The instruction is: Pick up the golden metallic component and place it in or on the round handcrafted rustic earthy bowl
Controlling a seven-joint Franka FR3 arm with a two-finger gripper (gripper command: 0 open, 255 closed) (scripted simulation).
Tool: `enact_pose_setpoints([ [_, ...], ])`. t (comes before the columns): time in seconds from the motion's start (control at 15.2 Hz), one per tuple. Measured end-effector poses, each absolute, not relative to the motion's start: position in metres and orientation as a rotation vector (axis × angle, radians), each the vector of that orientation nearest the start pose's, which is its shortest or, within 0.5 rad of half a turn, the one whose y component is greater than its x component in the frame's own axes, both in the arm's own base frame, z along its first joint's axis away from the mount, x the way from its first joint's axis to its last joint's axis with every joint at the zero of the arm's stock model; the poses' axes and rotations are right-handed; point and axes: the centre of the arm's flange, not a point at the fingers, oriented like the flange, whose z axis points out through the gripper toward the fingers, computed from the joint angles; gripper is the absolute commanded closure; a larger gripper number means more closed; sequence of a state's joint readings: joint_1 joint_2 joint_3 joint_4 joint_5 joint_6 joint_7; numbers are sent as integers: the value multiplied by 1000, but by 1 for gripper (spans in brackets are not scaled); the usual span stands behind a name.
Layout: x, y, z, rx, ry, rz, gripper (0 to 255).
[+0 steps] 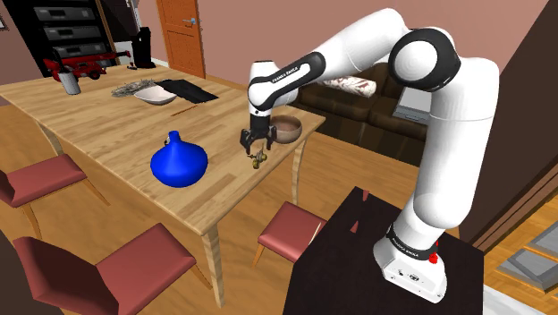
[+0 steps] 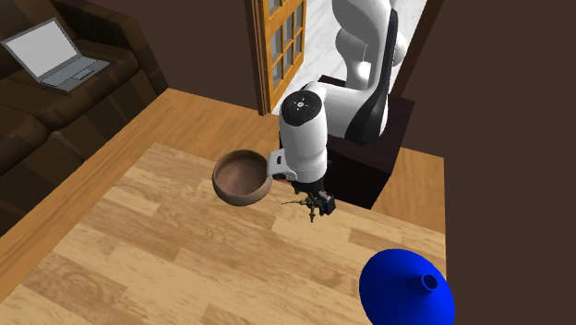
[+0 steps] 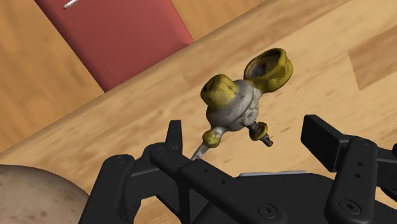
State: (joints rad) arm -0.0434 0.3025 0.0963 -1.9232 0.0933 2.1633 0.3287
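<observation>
At centre of the shoulder view, gripper (image 1: 254, 140) hangs w/ jaws apart, holding nothing, right over the golden component (image 1: 259, 159) lying near the table (image 1: 107, 134) edge, prob. to straddle it, brown bowl (image 1: 286, 128) just upper right

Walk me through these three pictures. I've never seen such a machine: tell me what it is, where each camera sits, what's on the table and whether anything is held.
This is a white robot arm on a dark box, ending in a black two-finger gripper. The shoulder view looks down from beside that box. The second exterior view faces the arm across the wooden table. The wrist view comes from a camera on the hand, looking along the fingers. Near the gripper are a small yellow-and-grey metal component, a brown bowl and a blue vase. The fingers stand apart over the component without touching it, so nothing is held.
</observation>
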Motion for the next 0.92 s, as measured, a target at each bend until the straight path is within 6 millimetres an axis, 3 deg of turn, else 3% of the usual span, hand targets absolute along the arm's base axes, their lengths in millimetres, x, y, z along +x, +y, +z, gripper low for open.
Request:
enact_pose_setpoints([
  [0.33, 607, 36, 305, -3006, 508, 123, 0],
  [0.73, 606, 37, 301, -3006, 508, 122, 0],
  [0.79, 606, 37, 301, -3006, 508, 122, 255],
  [0.92, 606, 37, 301, -3006, 508, 122, 255],
])
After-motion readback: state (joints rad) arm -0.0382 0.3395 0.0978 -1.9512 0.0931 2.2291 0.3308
